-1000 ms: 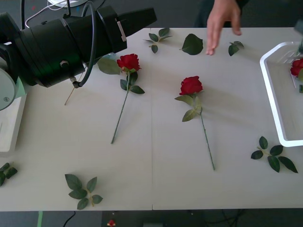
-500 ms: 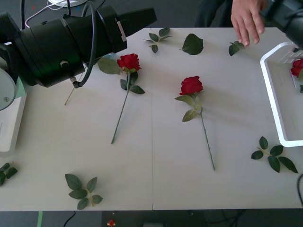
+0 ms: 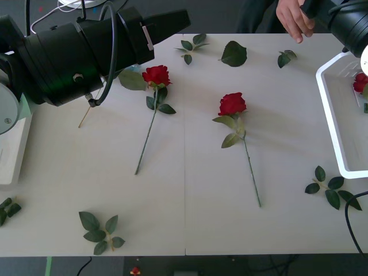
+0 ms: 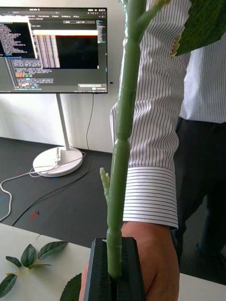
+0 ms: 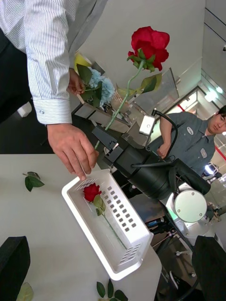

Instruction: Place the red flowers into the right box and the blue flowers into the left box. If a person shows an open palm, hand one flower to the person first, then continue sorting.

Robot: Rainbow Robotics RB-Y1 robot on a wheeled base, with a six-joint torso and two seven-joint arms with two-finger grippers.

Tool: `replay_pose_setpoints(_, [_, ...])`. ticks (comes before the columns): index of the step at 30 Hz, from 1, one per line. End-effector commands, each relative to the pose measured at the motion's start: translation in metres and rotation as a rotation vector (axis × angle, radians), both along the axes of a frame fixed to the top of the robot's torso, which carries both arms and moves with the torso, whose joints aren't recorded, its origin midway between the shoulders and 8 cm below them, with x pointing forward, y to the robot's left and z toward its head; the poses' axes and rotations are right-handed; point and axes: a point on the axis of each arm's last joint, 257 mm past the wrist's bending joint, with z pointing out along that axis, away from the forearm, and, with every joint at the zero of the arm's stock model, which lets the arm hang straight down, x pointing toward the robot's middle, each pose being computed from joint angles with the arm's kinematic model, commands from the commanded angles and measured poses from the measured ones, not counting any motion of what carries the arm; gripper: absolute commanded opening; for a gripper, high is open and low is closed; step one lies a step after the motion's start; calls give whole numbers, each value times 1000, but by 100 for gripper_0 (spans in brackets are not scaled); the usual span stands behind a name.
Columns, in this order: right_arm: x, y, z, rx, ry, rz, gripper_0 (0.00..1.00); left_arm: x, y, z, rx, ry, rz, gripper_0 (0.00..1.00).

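A red rose is held upright above the far right corner of the counter, its green stem clamped between the closed black fingers of the right gripper; the bloom itself is seen in the left wrist view, whereas the right wrist view gives the stem at close range. A person's hand, in a striped cuff, reaches to the base of this stem: the right wrist view places it directly behind the gripper, and the front view shows it at the counter's far edge beside the right arm. Whether the hand touches the stem cannot be told. One red rose lies in the right box, a white perforated tray at the counter's right edge; the left wrist view reveals its whole interior, the front view its left part. Two further red roses lie flat on the counter, well apart, stems pointing toward the robot. Loose leaf sprigs are scattered around them. The left arm is raised over the counter's far left; the left gripper is open, its black fingers at the two lower corners of its wrist view. The left box sits at the left edge.
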Motion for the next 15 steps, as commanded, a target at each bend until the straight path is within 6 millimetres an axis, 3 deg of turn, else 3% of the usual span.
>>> replay_pose_setpoints(1, [-3, 22, 29, 14, -55, 40, 79, -13, -12, 19, 7, -92, -28, 100])
replay_pose_setpoints(2, [-3, 22, 29, 18, -54, 42, 100, -13, -12, 19, 7, -92, -28, 100])
replay_pose_setpoints(9, [-3, 23, 27, 30, -49, 48, 100, -13, -12, 19, 7, -92, -28, 100])
replay_pose_setpoints(13, [-4, 26, 16, 54, -3, 75, 100, -13, -12, 19, 7, -92, -28, 100])
replay_pose_setpoints(14, [-5, 26, 13, 58, 12, 84, 100, -12, -12, 4, 12, -57, -27, 100])
replay_pose_setpoints(15, [-6, 27, 9, 68, 31, 97, 100, -11, -12, 4, 10, -57, -26, 100])
